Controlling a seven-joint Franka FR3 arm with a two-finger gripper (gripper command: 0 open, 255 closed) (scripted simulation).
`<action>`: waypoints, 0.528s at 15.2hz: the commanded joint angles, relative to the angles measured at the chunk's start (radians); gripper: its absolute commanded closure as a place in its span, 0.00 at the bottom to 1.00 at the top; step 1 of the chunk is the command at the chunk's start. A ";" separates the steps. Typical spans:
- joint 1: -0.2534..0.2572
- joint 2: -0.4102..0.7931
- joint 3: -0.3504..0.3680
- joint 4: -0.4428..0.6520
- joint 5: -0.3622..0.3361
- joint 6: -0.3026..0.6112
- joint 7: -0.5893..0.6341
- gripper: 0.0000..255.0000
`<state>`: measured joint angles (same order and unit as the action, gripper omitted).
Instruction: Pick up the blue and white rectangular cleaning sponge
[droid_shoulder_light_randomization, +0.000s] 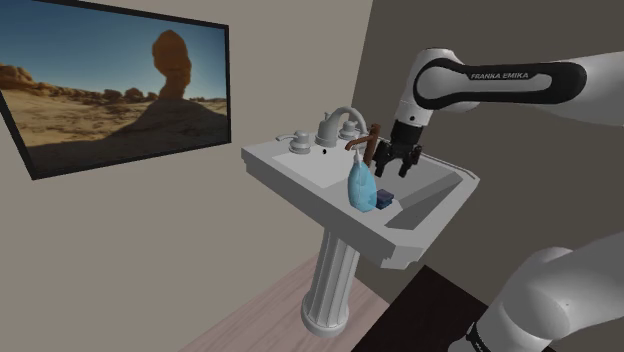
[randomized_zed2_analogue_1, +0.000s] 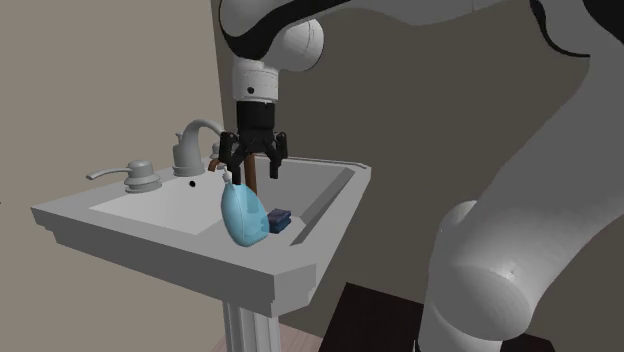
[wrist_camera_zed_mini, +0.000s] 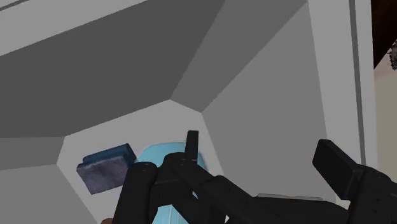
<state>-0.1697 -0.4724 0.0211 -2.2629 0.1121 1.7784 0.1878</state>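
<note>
Sponge lies in sink basin, at the end away from the faucet, just beside blue bottle. Likely light, squashy; pinch across short sides. Gripper hovers above, fingers apart.

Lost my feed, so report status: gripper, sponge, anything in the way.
Gripper open, empty, over the sink. Sponge lies in it, untouched. Blue bottle beside sponge, under gripper: in the way.

Tool, jaws apart, over sink; sponge by btl.
</note>
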 joint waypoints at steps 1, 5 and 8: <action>-0.025 0.055 -0.005 0.009 -0.003 0.055 0.048 0.00; -0.069 0.161 -0.017 0.036 -0.007 0.151 0.143 0.00; -0.100 0.238 -0.031 0.060 -0.011 0.217 0.212 0.00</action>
<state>-0.2586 -0.2655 -0.0047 -2.2143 0.1021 1.9698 0.3751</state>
